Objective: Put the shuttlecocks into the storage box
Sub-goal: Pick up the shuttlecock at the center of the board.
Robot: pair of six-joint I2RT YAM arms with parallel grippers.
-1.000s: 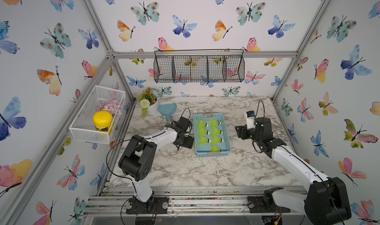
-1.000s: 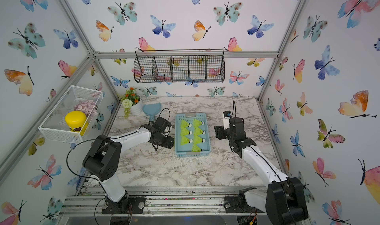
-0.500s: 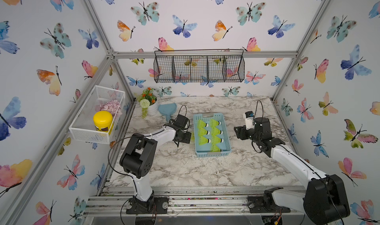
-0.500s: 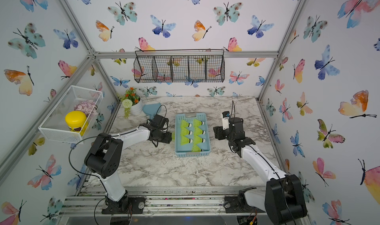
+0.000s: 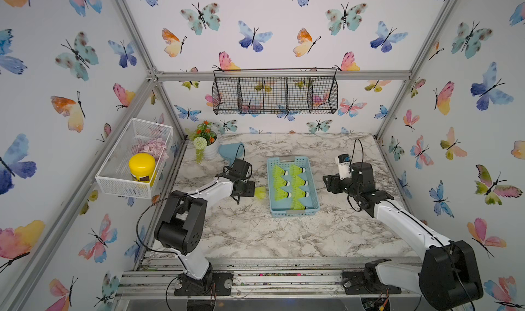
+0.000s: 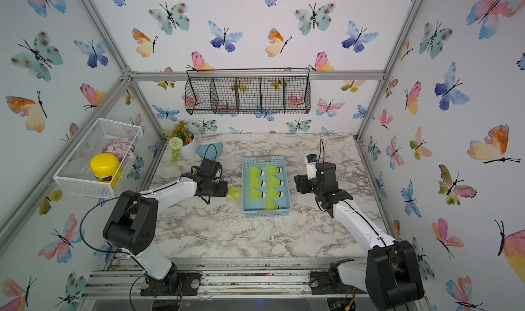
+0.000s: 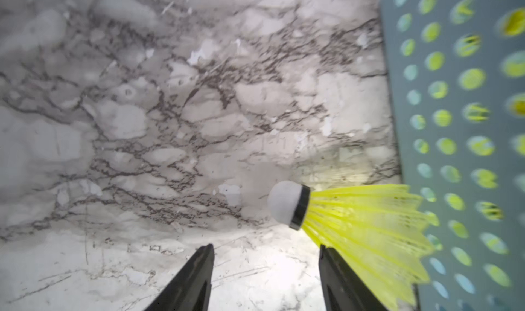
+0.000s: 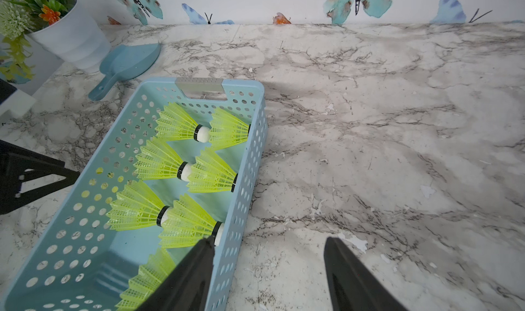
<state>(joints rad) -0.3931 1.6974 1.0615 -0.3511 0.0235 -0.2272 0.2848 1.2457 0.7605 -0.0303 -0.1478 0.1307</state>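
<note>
Shuttlecocks [image 8: 159, 160], seven of them, lie on their sides in the box [image 5: 295, 211]. They form two rows, with their white tips toward the right arm's side. The box stands mid-table in both top views.

An eighth shuttlecock [image 7: 355, 218] is outside the box, just beside the wall facing the left arm. Its tip points away from the box and its yellow skirt points toward the holed wall [image 7: 395, 68]. In a top view it is a blurred yellow spot [image 5: 260, 192] between the box and the left gripper [image 5: 251, 191]. Whether it rests on the table [image 5: 255, 232] or touches the wall cannot be told.

In the left wrist view the left gripper [image 7: 265, 247] has its jaws spread with only marble between them. The skirt passes along the outer side of one finger [image 7: 341, 281], so nothing is grasped.

The right gripper [image 8: 270, 240] hangs over bare table just beside the box's other long wall [image 8: 250, 164]. Its jaws are likewise released and hold nothing.

Behind the box, near the back left corner, lie a blue scoop [image 5: 230, 150] and a white plant pot [image 5: 211, 151]. A white mesh basket [image 5: 119, 181] on the left wall holds a yellow jar [image 5: 142, 167]. A black wire basket [image 5: 275, 93] hangs on the back wall.
</note>
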